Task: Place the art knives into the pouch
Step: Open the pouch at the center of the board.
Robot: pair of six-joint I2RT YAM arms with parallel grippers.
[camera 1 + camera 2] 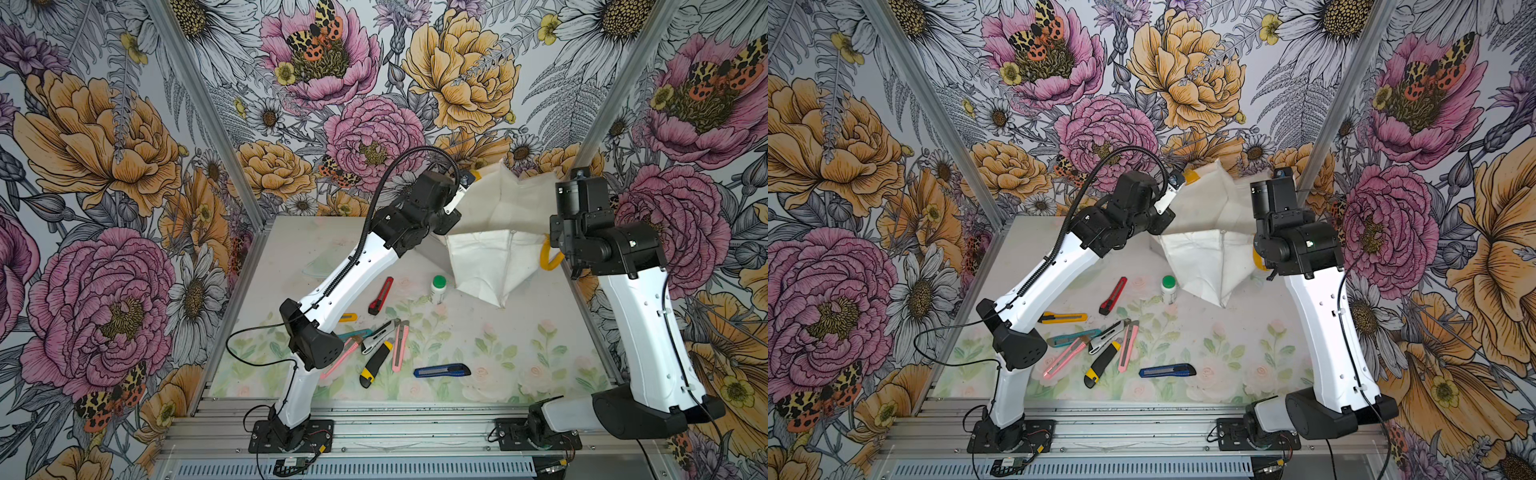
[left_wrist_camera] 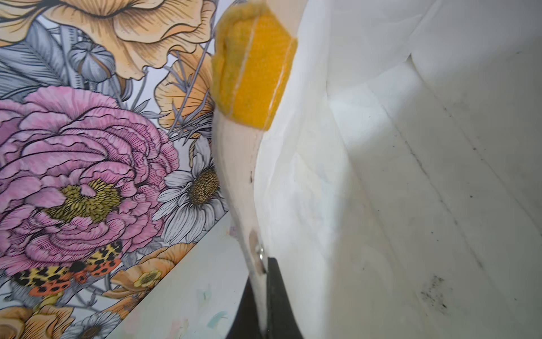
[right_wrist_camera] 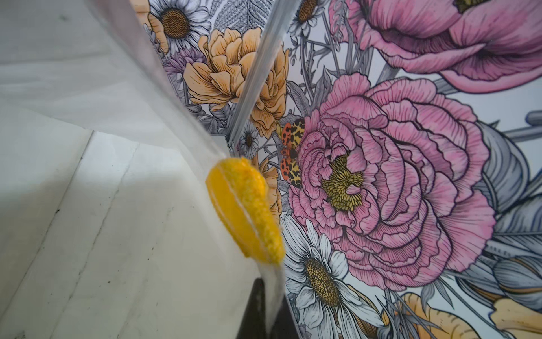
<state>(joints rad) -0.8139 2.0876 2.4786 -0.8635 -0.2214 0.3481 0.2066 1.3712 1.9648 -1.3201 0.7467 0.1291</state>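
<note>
Floral tabletop (image 1: pixel 498 353) — left claw (image 2: pixel 264 281), right claw (image 3: pixel 271 293) pinch pouch (image 1: pixel 490 253).

The white fabric pouch with yellow loop handles (image 1: pixel 490 249) (image 1: pixel 1200 257) hangs over the far right corner of the floral-printed table (image 1: pixel 519 353). The green-capped white plastic bottle (image 1: pixel 438 289) sits just before its left side, and the red plastic art knife (image 1: pixel 381 296) lies left of the bottle. A heap of mixed plastic art knives (image 1: pixel 400 345) lies nearer the front left, with the blue plastic art knife (image 1: pixel 442 370) alone on its right.

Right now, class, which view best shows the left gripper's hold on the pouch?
The left wrist view: the left gripper is shut on the pouch rim, beside a yellow handle. Both top views show that grip small and distant. The right wrist view shows only the right gripper pinching elsewhere.
</note>
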